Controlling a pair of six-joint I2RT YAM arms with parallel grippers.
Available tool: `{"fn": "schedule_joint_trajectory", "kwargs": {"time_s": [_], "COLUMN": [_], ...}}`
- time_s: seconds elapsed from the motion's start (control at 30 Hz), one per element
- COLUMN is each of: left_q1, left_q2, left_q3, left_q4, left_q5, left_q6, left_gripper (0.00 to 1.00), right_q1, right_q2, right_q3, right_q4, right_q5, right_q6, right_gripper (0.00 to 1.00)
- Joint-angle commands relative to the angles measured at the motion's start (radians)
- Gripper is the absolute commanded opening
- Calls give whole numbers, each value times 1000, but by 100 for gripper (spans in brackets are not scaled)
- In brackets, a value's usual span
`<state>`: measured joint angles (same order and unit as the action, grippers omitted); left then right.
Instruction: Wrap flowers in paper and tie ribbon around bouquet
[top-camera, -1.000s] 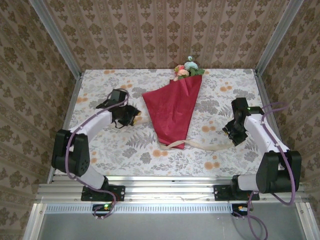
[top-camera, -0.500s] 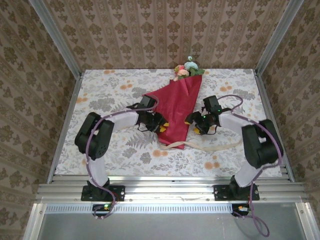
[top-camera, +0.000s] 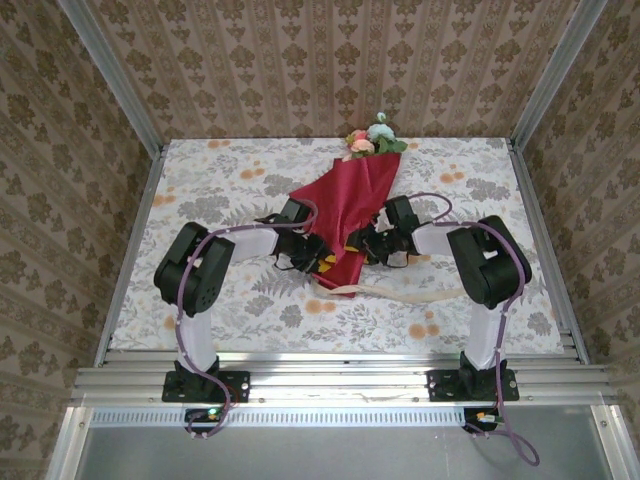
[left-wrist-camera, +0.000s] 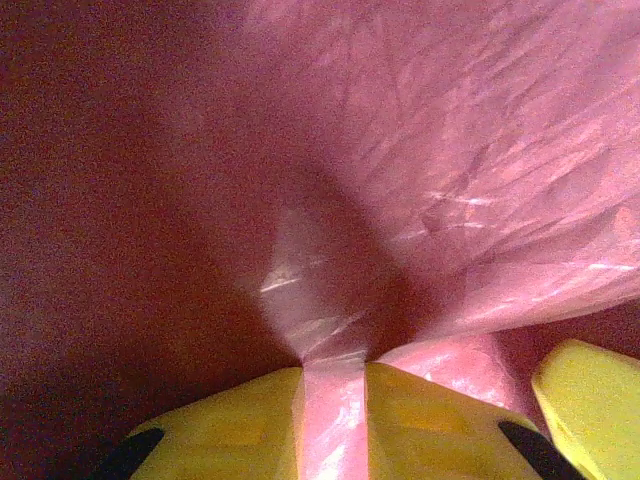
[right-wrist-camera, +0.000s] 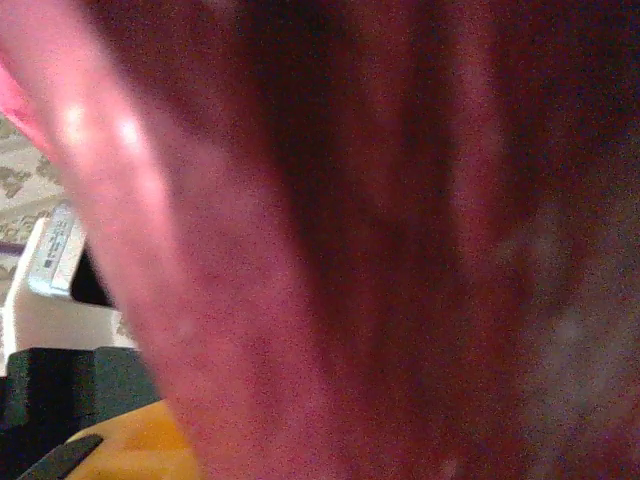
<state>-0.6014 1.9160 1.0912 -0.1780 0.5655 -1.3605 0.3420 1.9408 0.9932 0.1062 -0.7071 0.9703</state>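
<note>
- The red paper cone bouquet lies mid-table, with its pink and pale blue blooms at the far end.
- The left end effector pinches a fold of the cone's paper.
- The right end effector is at the cone's right edge; I cannot tell its grip.
- The cream ribbon lies by the narrow tip.

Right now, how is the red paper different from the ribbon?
The paper is red and wide; the ribbon is pale beige and thin. The paper is rolled into a cone around the flowers; the ribbon lies flat and loose by the cone's narrow end. The left tool pinches the paper; the ribbon has no tool on it. Both rest on the tablecloth.
</note>
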Motion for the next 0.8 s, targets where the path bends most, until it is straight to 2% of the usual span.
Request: {"fn": "schedule_joint_trajectory", "kwargs": {"time_s": [0.0, 0.07, 0.13, 0.23, 0.3, 0.4, 0.57, 0.7, 0.77], "left_q1": [7, 16, 29, 53, 75, 101, 104, 118, 118], "left_q2": [-32, -77, -135, -234, -300, -364, -375, -324, -252], "left_q3": [-11, 4, 17, -11, -88, -217, -316, -332, -308], "left_q4": [-25, -84, -144, -222, -220, -111, 19, 125, 170], "left_q5": [1, -45, -80, -124, -131, -101, -90, -76, -20], "left_q6": [39, 73, 108, 117, 70, -33, -146, -171, -177], "left_gripper": [22, 26, 37, 49, 52, 52, 48, 43, 42], "right_q1": [16, 16, 14, 2, -15, -38, -71, -74, -74], "right_q2": [46, 35, 12, -35, -65, -86, -93, -125, -148], "right_q3": [34, 48, 49, 44, 37, 41, 55, 58, 44], "right_q4": [-5, -44, -79, -106, -101, -91, -57, -96, -113], "right_q5": [-15, 12, 49, 108, 130, 125, 81, 52, 31], "right_q6": [-7, -27, -45, -48, -30, -12, 41, 42, 47], "right_gripper": [30, 18, 1, 0, 0, 0, 0, 0, 0]}}
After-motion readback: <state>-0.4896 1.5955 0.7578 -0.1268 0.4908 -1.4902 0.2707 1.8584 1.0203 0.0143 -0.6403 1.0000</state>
